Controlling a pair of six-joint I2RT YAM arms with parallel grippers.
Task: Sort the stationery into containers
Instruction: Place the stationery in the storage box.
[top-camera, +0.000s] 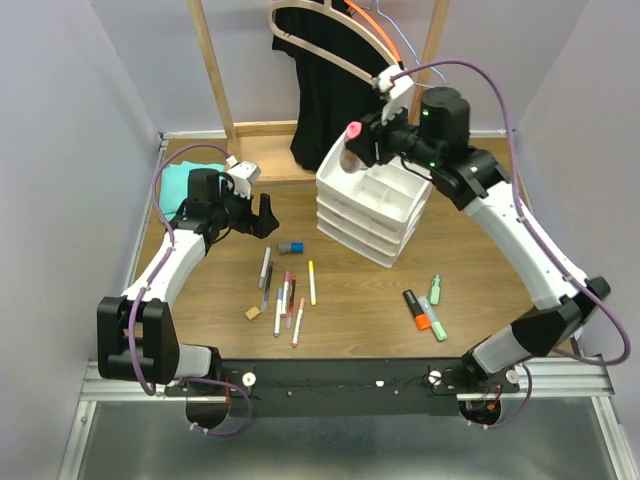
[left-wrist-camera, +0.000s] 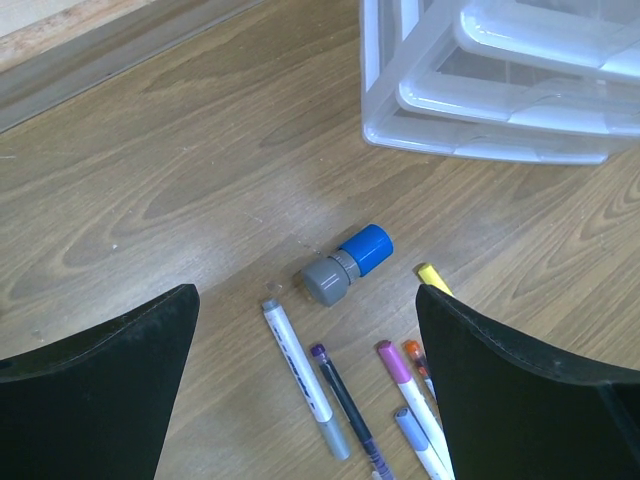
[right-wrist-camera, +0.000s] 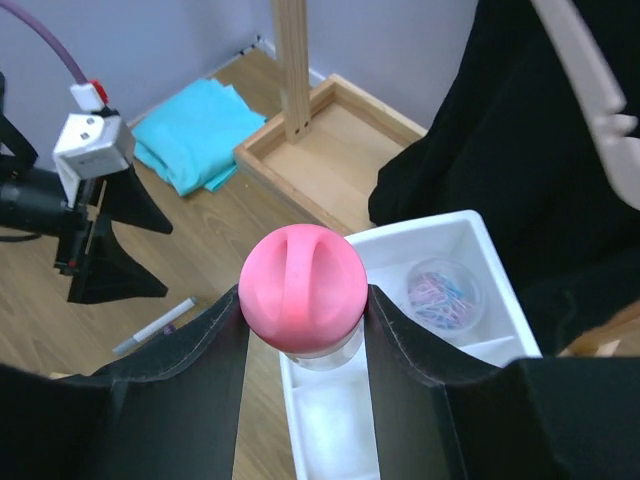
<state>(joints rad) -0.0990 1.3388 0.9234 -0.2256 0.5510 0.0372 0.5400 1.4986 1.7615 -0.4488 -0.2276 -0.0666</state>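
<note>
The white organiser (top-camera: 362, 226) sat at one o'clock on the table. The right gripper (top-camera: 362, 143) clasped the pink-capped bottle (right-wrist-camera: 302, 290) over its tray's ten-o'clock corner. Best lowered upright, centred in one compartment, before letting go. The left gripper (top-camera: 262, 215) gaped above the blue-capped tube (left-wrist-camera: 348, 263).

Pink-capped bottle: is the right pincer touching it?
Touching. The right wrist view shows both fingers of the right pincer pressed against the bottle, no gap.

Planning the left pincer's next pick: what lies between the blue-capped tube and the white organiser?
Only bare tabletop separates the blue-capped tube from the white organiser; the left wrist view shows it, and the top view agrees.
</note>
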